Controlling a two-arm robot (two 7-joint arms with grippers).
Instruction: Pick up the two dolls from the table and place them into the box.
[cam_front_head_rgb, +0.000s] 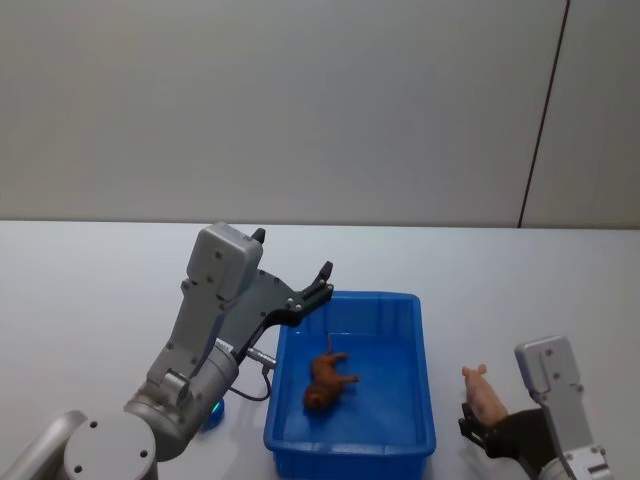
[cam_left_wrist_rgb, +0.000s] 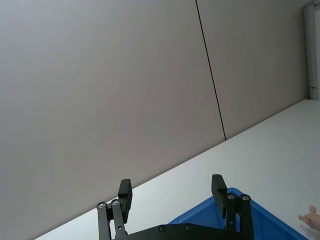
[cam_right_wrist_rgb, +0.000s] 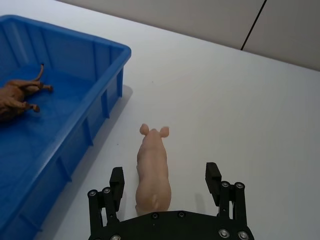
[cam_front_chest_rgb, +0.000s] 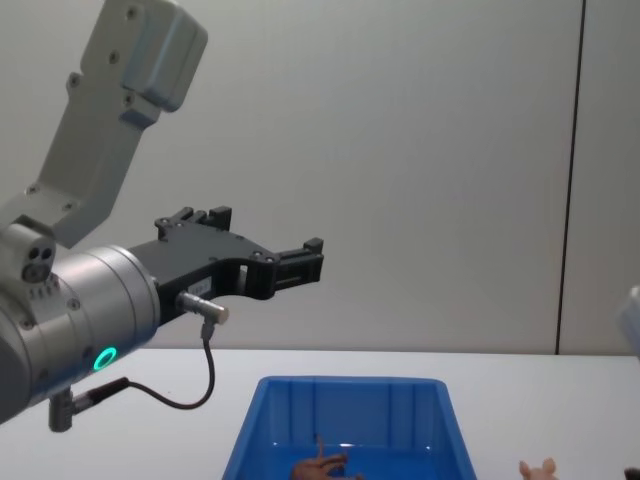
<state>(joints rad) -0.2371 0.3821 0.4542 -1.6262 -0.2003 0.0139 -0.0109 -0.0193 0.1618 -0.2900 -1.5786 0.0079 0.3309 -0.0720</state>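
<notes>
A reddish-brown doll (cam_front_head_rgb: 328, 380) lies on its side inside the blue box (cam_front_head_rgb: 350, 298), seen in the right wrist view as brown doll (cam_right_wrist_rgb: 15, 95) in box (cam_right_wrist_rgb: 100, 45). On the white table (cam_front_head_rgb: 100, 280), just right of the box, stands the pale pink doll (cam_front_head_rgb: 484, 395). My right gripper (cam_right_wrist_rgb: 165, 180) is open low over the table, with the pink doll (cam_right_wrist_rgb: 152, 170) between its fingers but not clamped. My left gripper (cam_front_head_rgb: 292, 255) hangs open and empty in the air above the box's far left corner.
A grey wall with a dark vertical seam (cam_front_head_rgb: 545, 110) stands behind the table. Bare tabletop stretches to the right of the pink doll and beyond the box. A cable (cam_front_chest_rgb: 200, 385) loops under my left wrist.
</notes>
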